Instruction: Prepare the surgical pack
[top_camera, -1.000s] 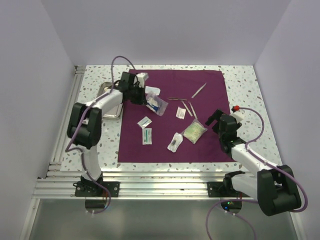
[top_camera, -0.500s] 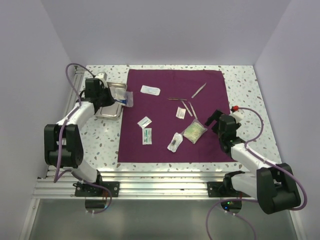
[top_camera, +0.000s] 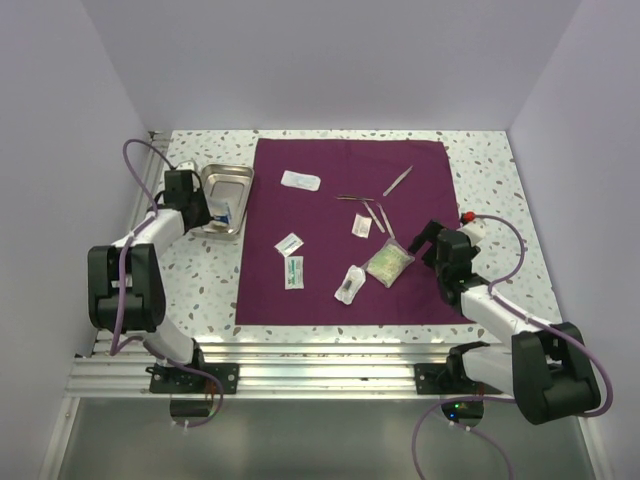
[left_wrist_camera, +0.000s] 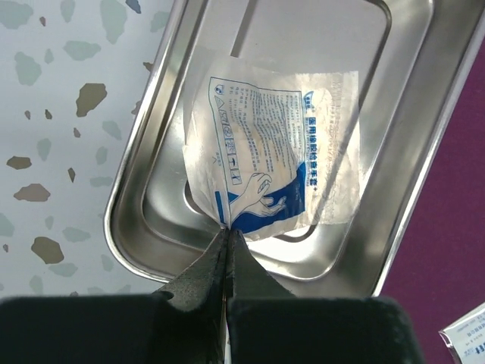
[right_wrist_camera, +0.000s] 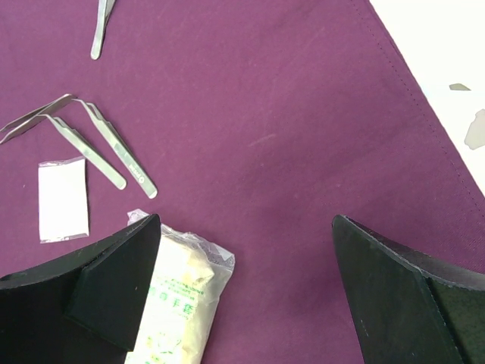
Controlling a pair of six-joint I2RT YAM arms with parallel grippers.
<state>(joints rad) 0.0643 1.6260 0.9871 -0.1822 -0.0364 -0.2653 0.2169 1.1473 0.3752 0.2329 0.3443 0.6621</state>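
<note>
Left claw (left_wrist_camera: 227, 241) pinched shut on glove packet (left_wrist_camera: 276, 152) corner, over tray (left_wrist_camera: 125, 212) at 10 o'clock off the flat purple cloth (top_camera: 330, 305). Right claw (right_wrist_camera: 244, 224) wide, empty. Risk: packet clings on release and drags out.

Open right pincer (right_wrist_camera: 246, 221) over maroon cloth (right_wrist_camera: 265, 114), tweezers (right_wrist_camera: 120, 152), yellowish packet (right_wrist_camera: 178, 296)

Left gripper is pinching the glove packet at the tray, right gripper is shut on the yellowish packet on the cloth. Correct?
Not quite. The right gripper is open, its jaws wide apart over the cloth and holding nothing; the yellowish packet lies loose by one finger, as the right wrist view shows. The left gripper is pinching the glove packet at the tray.
</note>
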